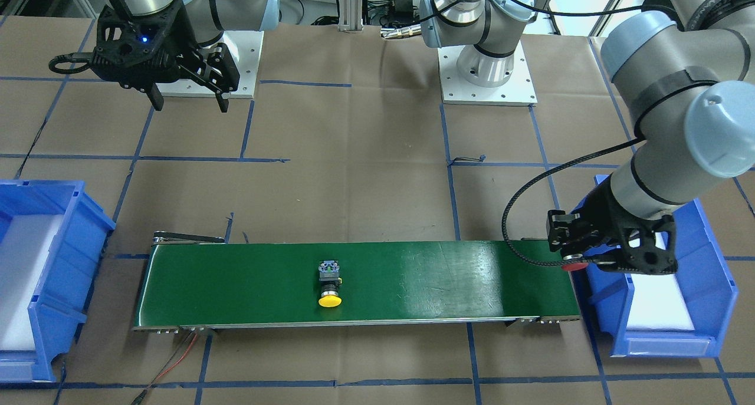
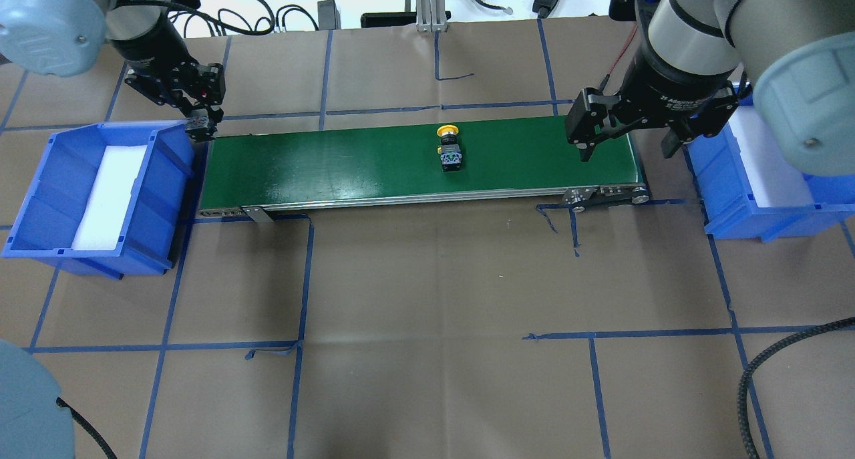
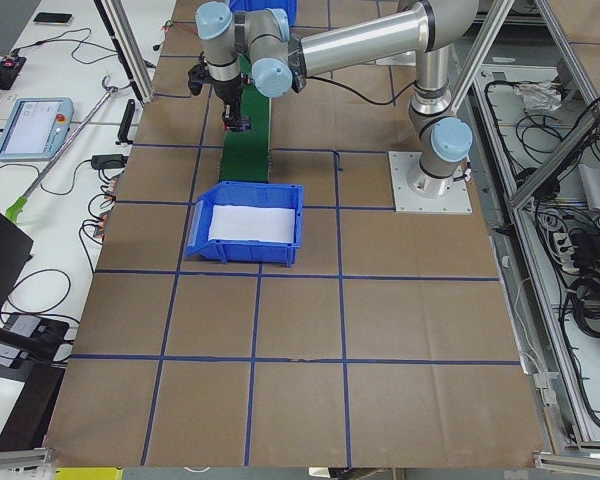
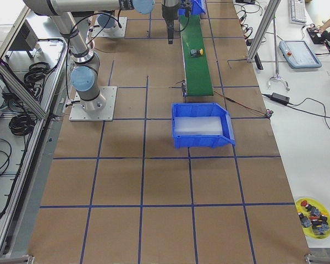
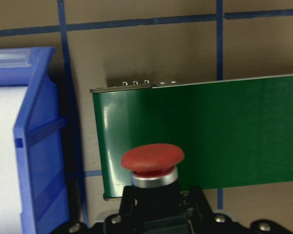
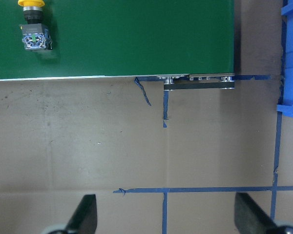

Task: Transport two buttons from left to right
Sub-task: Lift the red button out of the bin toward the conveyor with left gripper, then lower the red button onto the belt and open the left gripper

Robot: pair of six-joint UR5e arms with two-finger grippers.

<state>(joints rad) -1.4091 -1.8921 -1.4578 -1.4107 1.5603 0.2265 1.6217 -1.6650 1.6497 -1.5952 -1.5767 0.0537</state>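
Note:
The yellow-capped button [image 2: 449,148] lies on its side at the middle of the green conveyor belt [image 2: 334,165]; it also shows in the front view [image 1: 330,284] and the right wrist view [image 6: 33,24]. My left gripper [image 2: 200,121] is shut on the red-capped button [image 5: 152,161] and holds it over the belt's left end, next to the left blue bin [image 2: 40,198]. In the front view the red cap [image 1: 574,267] shows under the left gripper [image 1: 575,260]. My right gripper [image 2: 626,150] is open and empty, above the table beside the belt's right end; its fingertips [image 6: 85,214] stand wide apart.
The left blue bin [image 1: 714,287] and the right blue bin [image 2: 735,205] each hold a white foam liner. The right bin also shows in the front view [image 1: 65,263]. The table is brown paper with blue tape lines. A red wire runs from the conveyor's right end.

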